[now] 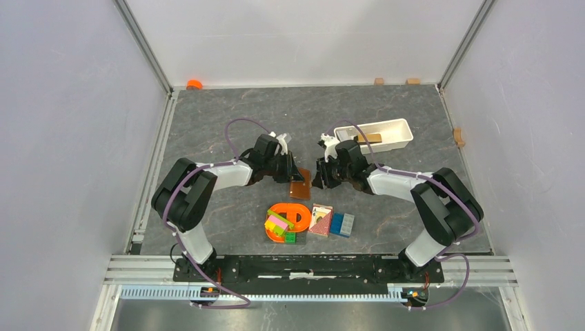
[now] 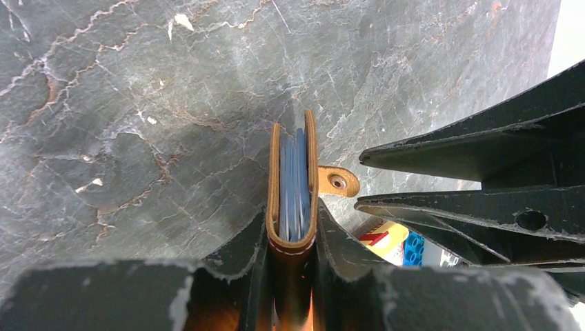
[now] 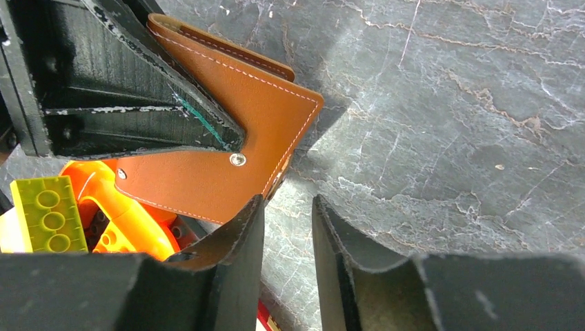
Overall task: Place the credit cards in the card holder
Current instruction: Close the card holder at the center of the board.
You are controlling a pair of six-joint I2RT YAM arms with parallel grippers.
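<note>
Top external: holder (image 1: 300,187) pinched mid-table, cards (image 2: 294,179) inside

Grey table (image 1: 227,117) underneath, white tray (image 1: 397,127) at far right. Near the front edge, side by side: orange toy (image 1: 290,215), red card pack (image 1: 320,219), blue blocks (image 1: 341,223). Left gripper (image 2: 293,231) clamped on the holder's fold, holding it on edge over mid-table. From left wrist: blue cards tucked between the brown walls, snap tab (image 2: 338,181) sticking out right. Right gripper (image 3: 288,227) just beside the holder, jaws narrowly parted, nothing between; contact unclear.
</note>
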